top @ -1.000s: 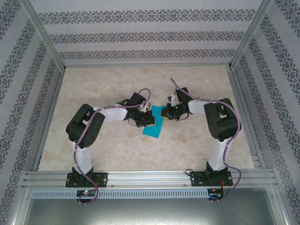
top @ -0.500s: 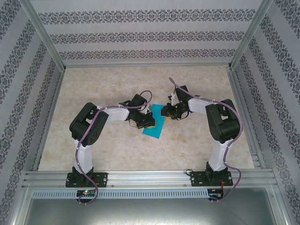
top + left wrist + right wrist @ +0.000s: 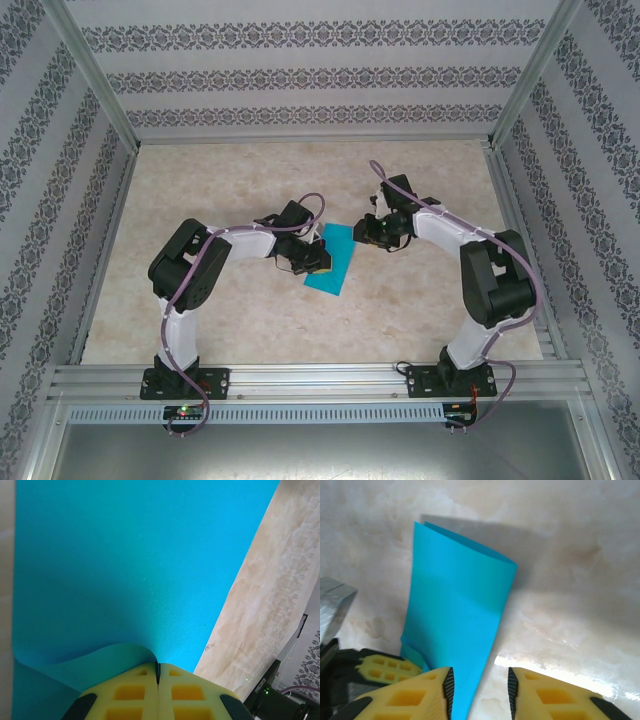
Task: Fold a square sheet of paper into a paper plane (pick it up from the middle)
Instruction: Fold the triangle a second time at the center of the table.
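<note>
The folded blue paper [image 3: 337,266] is at the middle of the table [image 3: 230,330]. The left gripper [image 3: 158,674] pinches its edge tight. The right gripper [image 3: 480,682] has its fingers apart, just beside the paper.

Folded turquoise paper [image 3: 456,615] between parted jaws

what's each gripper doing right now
left gripper: shut on the blue paper
right gripper: open, holding nothing
</note>
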`<action>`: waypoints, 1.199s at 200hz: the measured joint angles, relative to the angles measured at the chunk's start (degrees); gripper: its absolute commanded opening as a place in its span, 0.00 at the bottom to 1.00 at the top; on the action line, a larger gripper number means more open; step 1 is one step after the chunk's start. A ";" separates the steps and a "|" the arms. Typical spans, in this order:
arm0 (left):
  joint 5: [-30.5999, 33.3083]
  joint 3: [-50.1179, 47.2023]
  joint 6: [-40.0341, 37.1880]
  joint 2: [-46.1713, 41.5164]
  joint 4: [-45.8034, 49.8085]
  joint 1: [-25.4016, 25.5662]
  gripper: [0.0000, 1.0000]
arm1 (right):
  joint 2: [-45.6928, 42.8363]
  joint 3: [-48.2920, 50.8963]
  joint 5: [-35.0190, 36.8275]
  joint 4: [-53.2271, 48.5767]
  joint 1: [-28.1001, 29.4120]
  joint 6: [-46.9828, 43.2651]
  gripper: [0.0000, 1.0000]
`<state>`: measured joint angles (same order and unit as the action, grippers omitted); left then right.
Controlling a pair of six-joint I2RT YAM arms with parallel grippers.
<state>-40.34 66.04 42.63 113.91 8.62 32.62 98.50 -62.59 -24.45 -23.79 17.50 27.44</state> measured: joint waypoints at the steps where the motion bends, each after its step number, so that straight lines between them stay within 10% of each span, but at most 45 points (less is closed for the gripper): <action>1: 0.00 0.00 -0.02 0.00 0.00 0.00 0.07 | 0.00 0.00 0.00 0.00 0.00 0.00 0.29; 240: -0.20 4.42 -0.04 2.10 1.14 0.02 0.07 | 12.66 -3.17 -4.50 4.55 1.42 0.63 0.11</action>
<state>-40.53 70.46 42.59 116.01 9.76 32.64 111.15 -65.76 -28.95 -19.25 18.92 28.08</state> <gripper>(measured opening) 0.071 0.116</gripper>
